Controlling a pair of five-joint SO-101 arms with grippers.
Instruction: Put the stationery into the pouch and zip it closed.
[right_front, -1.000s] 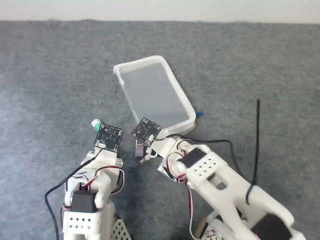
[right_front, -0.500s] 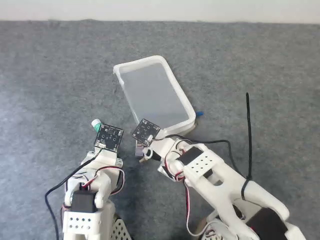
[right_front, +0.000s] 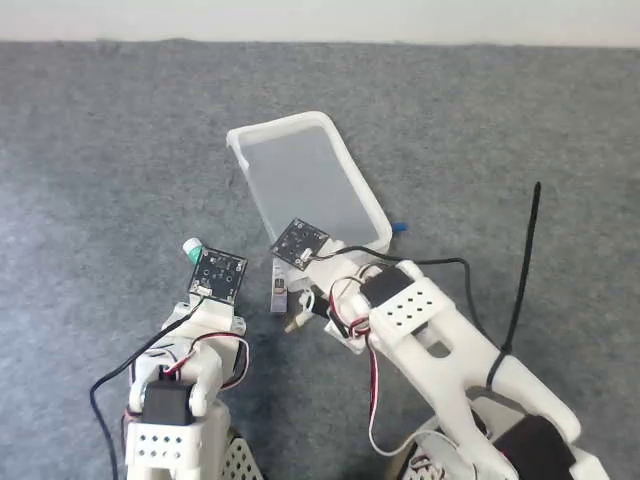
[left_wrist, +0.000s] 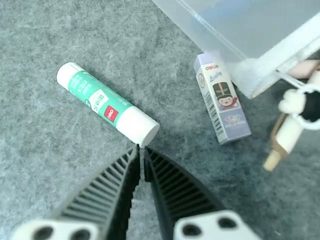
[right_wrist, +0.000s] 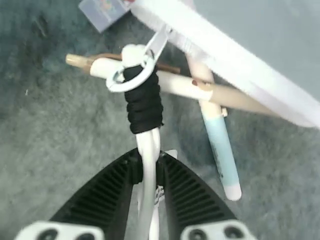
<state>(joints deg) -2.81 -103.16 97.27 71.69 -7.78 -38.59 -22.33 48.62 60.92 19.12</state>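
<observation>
The translucent white pouch (right_front: 300, 180) lies flat in the middle of the table. A green-and-white glue stick (left_wrist: 107, 106) rests on the carpet just beyond my left gripper (left_wrist: 140, 149), which is shut and holds nothing. An eraser box (left_wrist: 221, 105) lies by the pouch's near corner (left_wrist: 255, 75). My right gripper (right_wrist: 147, 156) is shut on the white zipper pull cord (right_wrist: 145, 107), whose ring (right_wrist: 127, 70) links to the pouch's zipper edge (right_wrist: 225, 55). A beige pen (right_wrist: 200, 89) and a light blue pen (right_wrist: 220, 150) lie partly under that edge.
Grey carpet covers the table (right_front: 120, 130), with open room left, right and beyond the pouch. Both arms stand close together at the near edge, the left arm (right_front: 200, 340) beside the right arm (right_front: 420, 330). A black cable (right_front: 525, 260) sticks up at the right.
The right arm's wrist has shifted slightly away and to the right, toward the pouch, uncovering the eraser box in the high view. The left arm has not moved.
</observation>
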